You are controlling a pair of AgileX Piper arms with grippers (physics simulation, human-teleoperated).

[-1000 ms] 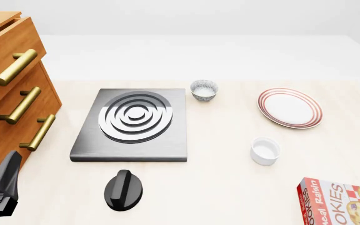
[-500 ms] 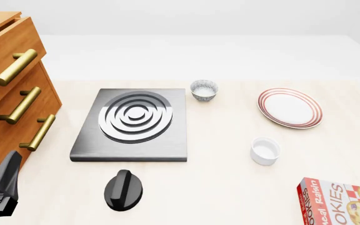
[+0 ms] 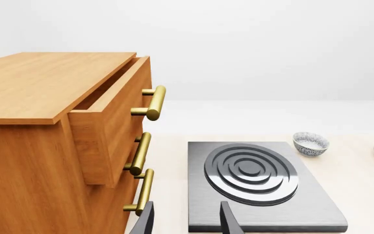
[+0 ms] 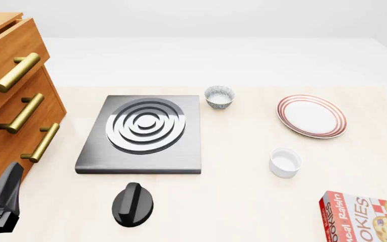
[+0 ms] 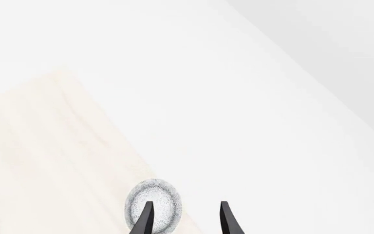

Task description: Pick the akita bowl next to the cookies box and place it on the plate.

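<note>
The brown wooden drawer cabinet (image 4: 12, 101) is standing left of the flat grey square hob (image 4: 143, 133). The round white red-ringed plate (image 4: 312, 116) is lying right of the hob, and the red cardboard cookies box (image 4: 365, 217) nearer and right of it. A speckled twin bowl (image 4: 219, 96) is sitting by the hob's far right corner. The small speckled akita bowl (image 5: 152, 208), probably the box's neighbour, is showing only in the right wrist view, at the table edge under the right gripper (image 5: 183, 222). This gripper and the left gripper (image 3: 185, 222) are both holding their fingers apart, empty.
</note>
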